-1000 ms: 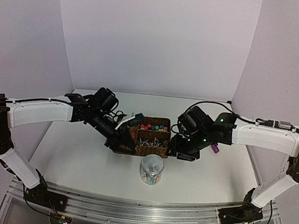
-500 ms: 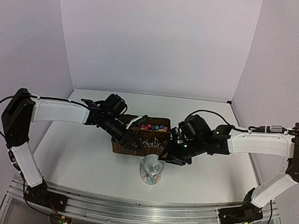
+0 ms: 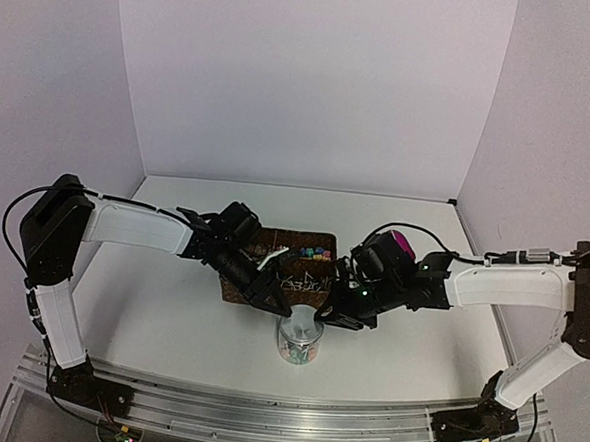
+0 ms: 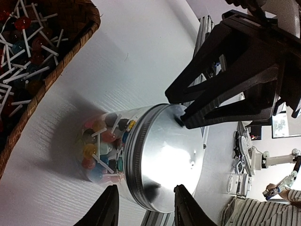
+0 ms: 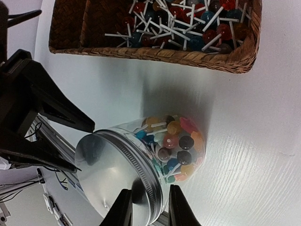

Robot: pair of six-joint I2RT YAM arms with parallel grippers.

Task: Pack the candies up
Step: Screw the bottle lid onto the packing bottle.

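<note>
Directly beneath both pincers, a clear jar [image 4: 137, 157] stands on the white table [image 4: 141, 56] with its silver screw lid [image 4: 171, 162] on. The left pincer [image 4: 146, 213] hangs over it with fingers spread, and the lid's rim shows in the gap between them. The right pincer [image 5: 150, 209] is spread too, over the lid's opposite edge. In the left wrist view its dark fingertips sit right at the rim, though contact cannot be told. The candies [image 5: 176, 141], small coloured sweets on white sticks, fill the jar below the lid. More lie heaped in one compartment of the wicker basket [image 5: 155, 52], just beyond both pincers.
</note>
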